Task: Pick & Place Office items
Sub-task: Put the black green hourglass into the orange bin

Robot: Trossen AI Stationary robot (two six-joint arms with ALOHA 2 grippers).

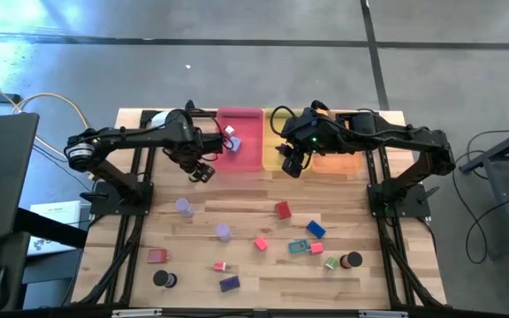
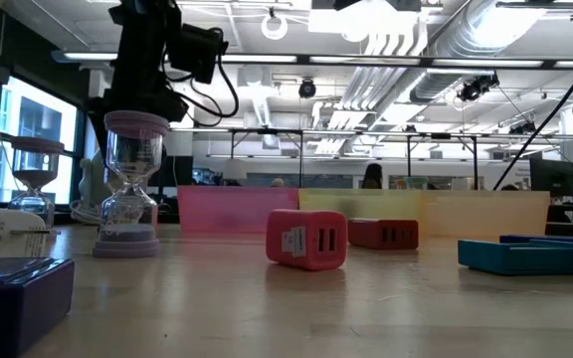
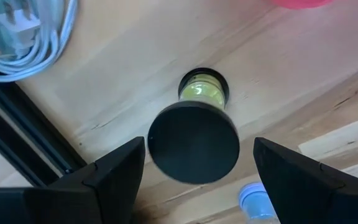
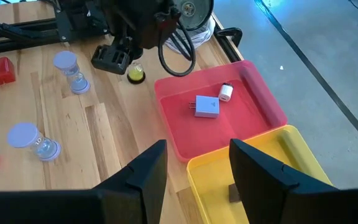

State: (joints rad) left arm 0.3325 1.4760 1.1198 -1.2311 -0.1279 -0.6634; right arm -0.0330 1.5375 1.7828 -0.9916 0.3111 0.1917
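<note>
The left gripper (image 1: 203, 171) hangs just in front of the pink tray (image 1: 239, 141), near the table's back edge, with its two fingers (image 3: 114, 171) spread apart and nothing between them. Straight below it, in the left wrist view, stands a small hourglass with a black cap (image 3: 194, 142) and yellow-green filling, on the bare wood between the fingers and not touched by either. The left arm reaches in from the table's left side, its wrist bent so that the gripper points down. The right gripper (image 1: 292, 163) hovers over the yellow tray (image 1: 275, 152), its fingers (image 4: 145, 177) partly apart and empty; that arm stretches in from the right. Inside the pink tray lie a lavender-blue charger block (image 4: 207, 107) and a smaller white plug (image 4: 226, 93). The other office items lie well apart on the front half of the table: two lavender hourglasses (image 1: 184, 208), red blocks (image 1: 282, 209), a blue block (image 1: 315, 230), a purple block (image 1: 229, 283) and what may be black discs (image 1: 161, 279), though these are too small to be sure. Open wood lies between the hourglass and the tray's wall.
</note>
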